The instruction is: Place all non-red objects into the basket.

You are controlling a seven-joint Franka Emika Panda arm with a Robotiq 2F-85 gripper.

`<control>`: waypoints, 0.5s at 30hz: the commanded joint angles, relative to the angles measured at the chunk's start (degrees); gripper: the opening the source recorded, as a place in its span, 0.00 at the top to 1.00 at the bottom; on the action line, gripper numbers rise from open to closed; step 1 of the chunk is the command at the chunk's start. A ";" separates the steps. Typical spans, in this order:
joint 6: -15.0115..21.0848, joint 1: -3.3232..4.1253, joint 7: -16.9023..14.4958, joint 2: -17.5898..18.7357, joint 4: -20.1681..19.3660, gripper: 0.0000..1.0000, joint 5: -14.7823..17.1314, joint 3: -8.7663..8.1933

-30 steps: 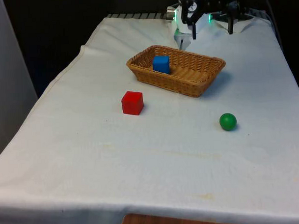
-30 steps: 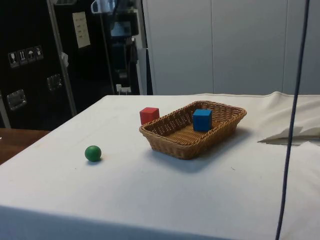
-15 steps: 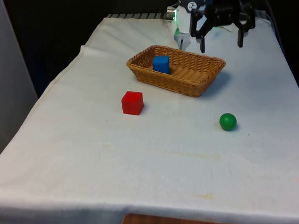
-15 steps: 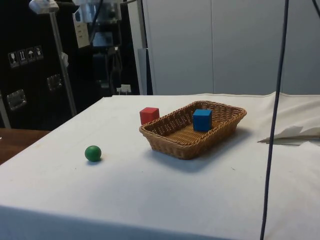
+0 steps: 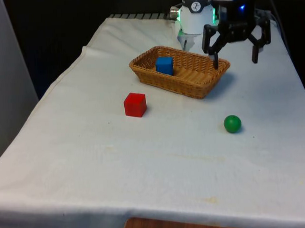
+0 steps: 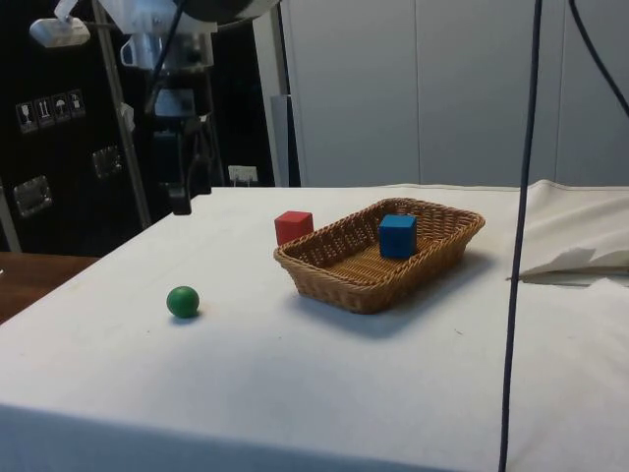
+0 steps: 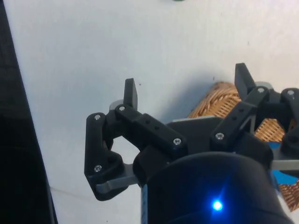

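Observation:
A green ball [image 5: 232, 123] lies on the white cloth, on the front view's right and nearer than the wicker basket [image 5: 201, 89]. Inside the basket rests a blue cube [image 5: 164, 65]. A red cube [image 5: 135, 104] stands on the cloth just in front of the basket's left end. My gripper [image 5: 235, 60] hangs open and empty above the cloth beside the basket's right end, well above the ball and almost straight over it. In the side view the gripper [image 6: 187, 192] is up above the ball [image 6: 183, 301]. The wrist view has the spread fingers [image 7: 131, 91] with the basket's corner [image 7: 216, 99] beneath.
The cloth bunches into folds [image 6: 580, 261] at the robot's end of the table. A dark cable [image 6: 516, 246] hangs down across the side view. The table's right edge [image 5: 303, 88] runs close to the gripper. Open cloth lies around the ball.
The gripper has swung from behind the basket towards the front view's right, coming lower and nearer to the ball's side. It has stayed open. The objects have not moved.

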 commanded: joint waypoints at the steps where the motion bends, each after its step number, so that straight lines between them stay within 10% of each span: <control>1: 0.06 0.11 0.23 -0.11 -0.11 0.00 0.00 0.00; 15: 2.01 0.06 0.17 6.36 4.87 0.00 -0.06 -0.06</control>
